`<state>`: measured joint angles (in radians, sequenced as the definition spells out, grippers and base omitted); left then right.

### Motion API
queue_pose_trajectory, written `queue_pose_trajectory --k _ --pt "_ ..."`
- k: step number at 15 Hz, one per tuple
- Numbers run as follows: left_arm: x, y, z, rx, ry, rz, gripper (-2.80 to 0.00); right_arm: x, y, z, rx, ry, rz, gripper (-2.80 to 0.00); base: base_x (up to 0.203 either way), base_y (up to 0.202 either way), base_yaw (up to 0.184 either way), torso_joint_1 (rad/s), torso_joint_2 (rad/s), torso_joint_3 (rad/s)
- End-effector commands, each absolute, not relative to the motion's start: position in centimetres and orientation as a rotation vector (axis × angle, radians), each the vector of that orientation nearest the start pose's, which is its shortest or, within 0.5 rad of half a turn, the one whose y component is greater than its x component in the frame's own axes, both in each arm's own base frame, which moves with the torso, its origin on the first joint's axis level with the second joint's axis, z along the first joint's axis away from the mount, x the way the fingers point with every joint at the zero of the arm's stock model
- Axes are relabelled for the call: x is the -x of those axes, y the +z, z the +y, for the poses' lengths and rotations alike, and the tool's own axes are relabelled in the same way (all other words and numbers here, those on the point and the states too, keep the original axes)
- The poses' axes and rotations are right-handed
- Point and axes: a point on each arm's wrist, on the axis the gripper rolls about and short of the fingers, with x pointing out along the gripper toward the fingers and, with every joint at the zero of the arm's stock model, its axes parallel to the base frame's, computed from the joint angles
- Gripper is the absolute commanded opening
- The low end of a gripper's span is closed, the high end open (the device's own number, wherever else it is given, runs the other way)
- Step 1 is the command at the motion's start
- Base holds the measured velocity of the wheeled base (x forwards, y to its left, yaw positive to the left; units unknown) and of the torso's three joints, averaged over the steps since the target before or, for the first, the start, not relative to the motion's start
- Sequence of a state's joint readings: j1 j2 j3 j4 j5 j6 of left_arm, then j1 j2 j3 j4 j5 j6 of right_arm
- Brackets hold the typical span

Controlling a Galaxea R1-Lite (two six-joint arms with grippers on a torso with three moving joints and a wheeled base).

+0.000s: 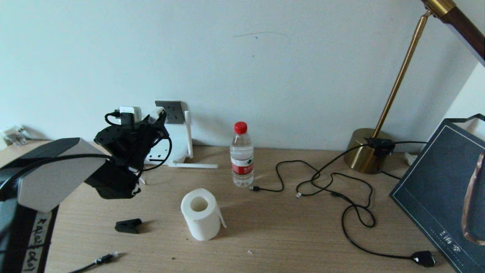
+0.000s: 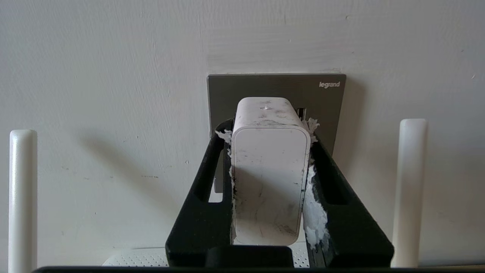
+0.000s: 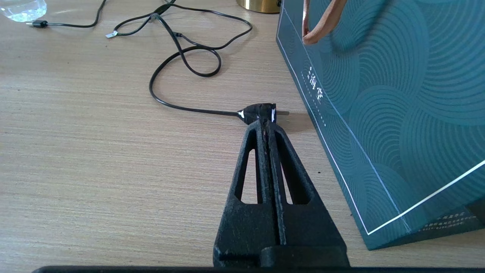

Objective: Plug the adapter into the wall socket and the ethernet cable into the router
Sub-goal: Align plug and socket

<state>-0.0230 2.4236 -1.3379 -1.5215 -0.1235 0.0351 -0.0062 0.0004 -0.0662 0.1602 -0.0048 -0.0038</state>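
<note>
In the left wrist view my left gripper [image 2: 268, 131] is shut on the white adapter [image 2: 269, 170]. The adapter's far end sits right at the dark grey wall socket [image 2: 276, 89]; whether its pins are in is hidden. From the head camera the same gripper [image 1: 153, 118] holds the adapter [image 1: 157, 112] against the socket [image 1: 172, 110], above the white router [image 1: 178, 146]. The ethernet cable [image 1: 104, 259] lies at the table's front left with its clear connector free. My right gripper [image 3: 266, 123] is shut on nothing, low over the table.
Two router antennas [image 2: 22, 197] [image 2: 411, 189] stand either side of the left gripper. A water bottle [image 1: 241, 155], paper roll [image 1: 201, 214], small black clip [image 1: 129, 225], black USB cables [image 1: 326, 182], brass lamp [image 1: 369, 151] and teal bag [image 1: 443, 189] share the table. A black plug [image 3: 257, 113] lies just beyond the right fingertips.
</note>
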Motion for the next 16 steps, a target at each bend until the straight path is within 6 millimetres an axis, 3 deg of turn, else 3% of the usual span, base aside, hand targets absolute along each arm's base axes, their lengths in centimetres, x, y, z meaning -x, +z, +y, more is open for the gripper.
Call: queue_pose_trajectory --k 1,16 --pt "-46.7 12.4 -1.4 -0.058 -0.137 -0.456 -2.8 2.9 7.7 0.0 0.005 -0.011 0.096 -2.8 0.0 0.0 0.0 0.0 0.0 0.0" --pt "-47.4 11.2 -1.4 -0.057 -0.136 -0.443 -2.8 2.9 7.7 0.0 0.005 -0.011 0.097 -2.8 0.0 0.0 0.0 0.0 0.0 0.0"
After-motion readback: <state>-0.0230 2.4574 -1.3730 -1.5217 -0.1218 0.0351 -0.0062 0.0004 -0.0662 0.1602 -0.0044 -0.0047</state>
